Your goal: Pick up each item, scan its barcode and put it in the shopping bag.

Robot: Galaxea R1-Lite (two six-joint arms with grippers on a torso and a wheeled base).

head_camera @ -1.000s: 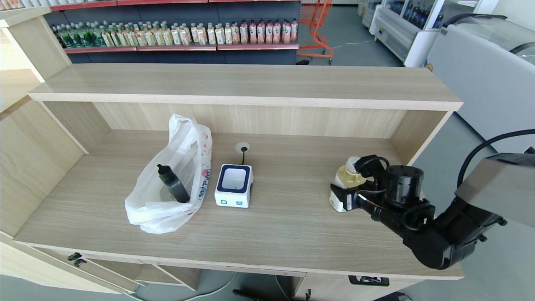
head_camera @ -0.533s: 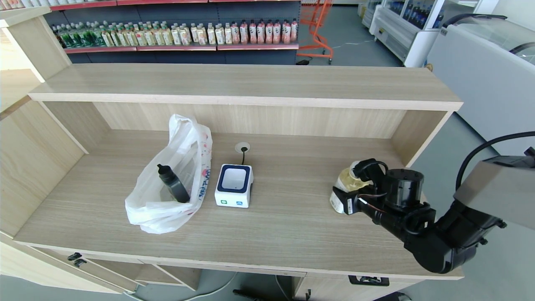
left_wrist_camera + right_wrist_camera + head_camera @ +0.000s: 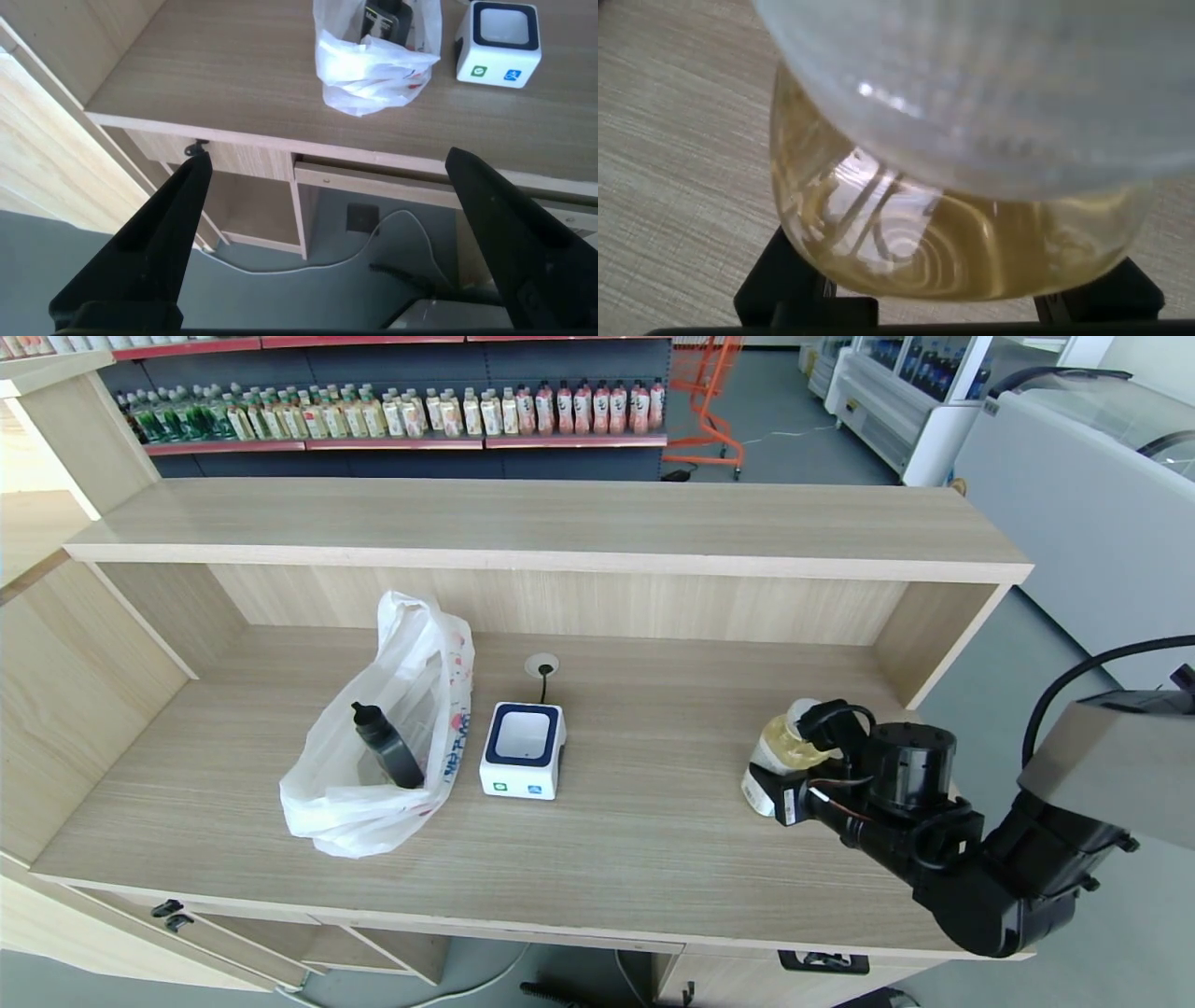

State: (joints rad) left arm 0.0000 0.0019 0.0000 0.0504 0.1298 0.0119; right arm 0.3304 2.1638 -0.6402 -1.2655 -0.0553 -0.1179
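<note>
Right now our R gripper (image 3: 795,758) pinches the bottle of yellow liquid (image 3: 777,747) by its body. The bottle leans at the right end of the counter (image 3: 653,859), well apart from the scanner (image 3: 523,747). Whether its base touches the wood, we can't tell. L gripper (image 3: 327,157) hangs spread, holding nothing, off the counter's front edge on the side of the shopping bag (image 3: 373,803), which already has a black bottle (image 3: 387,751) in it.

Risks, as we judge them:
- Smooth round plastic + sloshing liquid, so it may slip or swivel in the fingers on the carry.
- If the barcode faces away from the scanner window, no read.
- The limp bag mouth may fold shut, and the drop could knock the black bottle.
</note>
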